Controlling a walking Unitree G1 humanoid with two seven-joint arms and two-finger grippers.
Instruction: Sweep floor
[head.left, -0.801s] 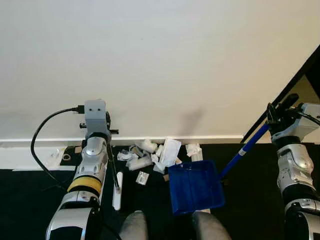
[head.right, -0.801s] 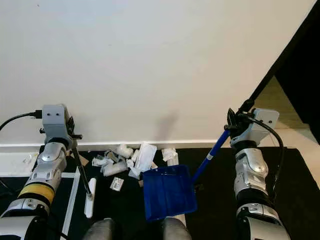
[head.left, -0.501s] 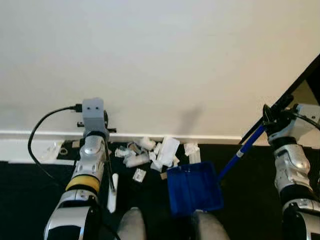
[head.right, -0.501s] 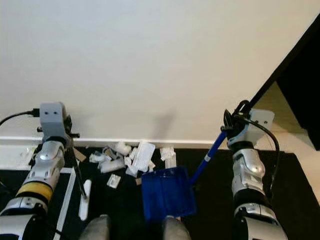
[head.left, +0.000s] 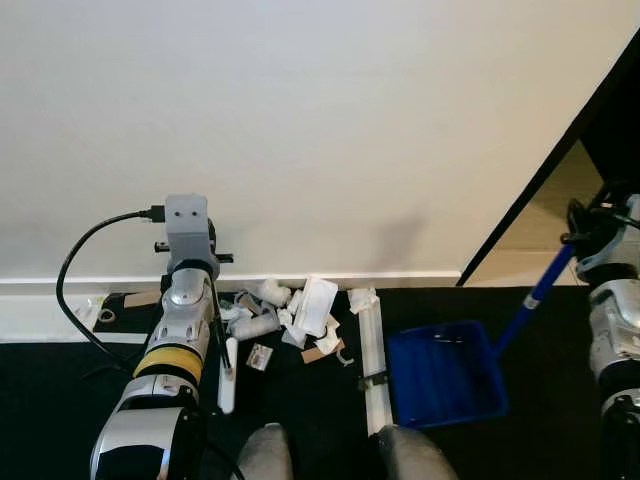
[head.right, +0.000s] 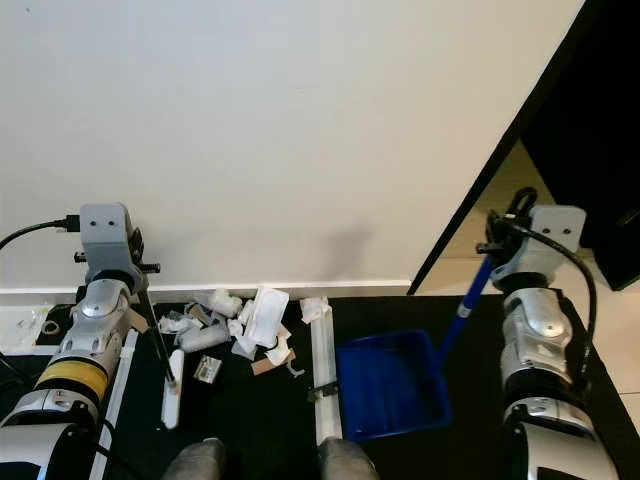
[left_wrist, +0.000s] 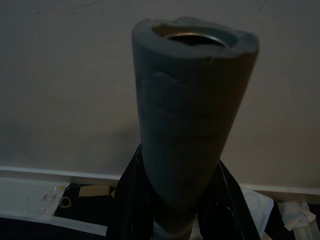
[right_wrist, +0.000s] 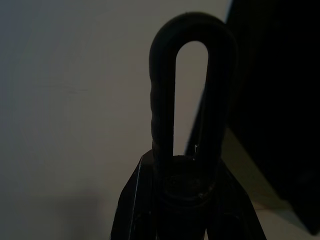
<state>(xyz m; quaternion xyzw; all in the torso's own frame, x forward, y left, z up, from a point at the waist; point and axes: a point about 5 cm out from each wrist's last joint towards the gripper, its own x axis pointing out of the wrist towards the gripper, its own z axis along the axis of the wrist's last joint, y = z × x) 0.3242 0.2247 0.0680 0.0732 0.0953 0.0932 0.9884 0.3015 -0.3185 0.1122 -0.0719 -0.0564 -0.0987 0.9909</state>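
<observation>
My left gripper (head.left: 208, 272) is shut on the grey foam handle (left_wrist: 192, 115) of a broom, whose white head (head.left: 228, 375) rests on the dark floor. Just right of the head, against the skirting, lies a pile of white paper and packaging scraps (head.left: 292, 318). A blue dustpan (head.left: 445, 372) sits on the floor further right, apart from the pile. Its blue pole (head.left: 535, 300) rises to my right gripper (head.right: 500, 240), which is shut below the black loop grip (right_wrist: 180, 80).
A long white strip (head.left: 372, 365) lies on the floor between the pile and the dustpan. The white wall (head.left: 320, 130) and skirting stand right behind the pile. A black cable (head.left: 75, 290) loops at the left. A dark door edge (head.left: 545, 170) rises on the right. My feet (head.left: 265, 450) are below.
My right arm has carried the dustpan to the right, away from the pile, uncovering the white strip. The view has shifted a little. The broom head stands closer to the scraps.
</observation>
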